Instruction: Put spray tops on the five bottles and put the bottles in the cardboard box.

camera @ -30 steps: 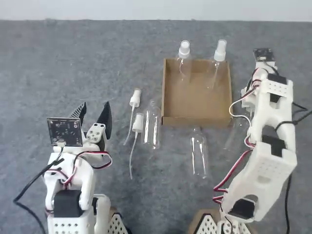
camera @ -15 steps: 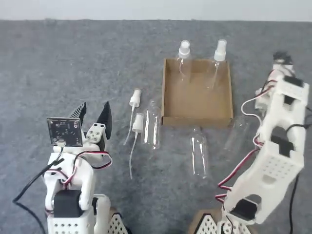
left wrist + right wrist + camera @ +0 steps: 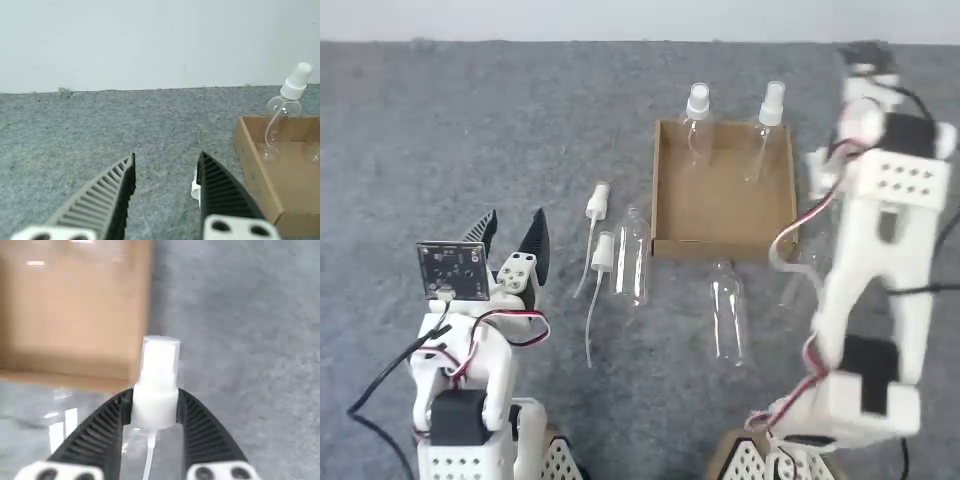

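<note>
**Two arms at a grey table with bottles, spray tops and a cardboard box.**

High view: the cardboard box [image 3: 723, 200] holds two capped bottles [image 3: 697, 115] [image 3: 770, 115] upright at its far wall. Two uncapped bottles [image 3: 633, 255] [image 3: 727, 310] lie on the table [image 3: 470, 120] near the box front, and a third [image 3: 800, 272] lies partly behind the right arm [image 3: 880, 220]. Two loose spray tops [image 3: 597, 203] [image 3: 602, 255] lie beside the leftmost one. The left gripper [image 3: 510, 235] is spread apart.
Left wrist view: the left gripper [image 3: 165, 165] gapes over the table, with the box beyond.
Right wrist view: the right gripper [image 3: 154, 397] is clamped on a spray top [image 3: 157, 375] above a lying bottle [image 3: 65, 427], by the box corner.
</note>
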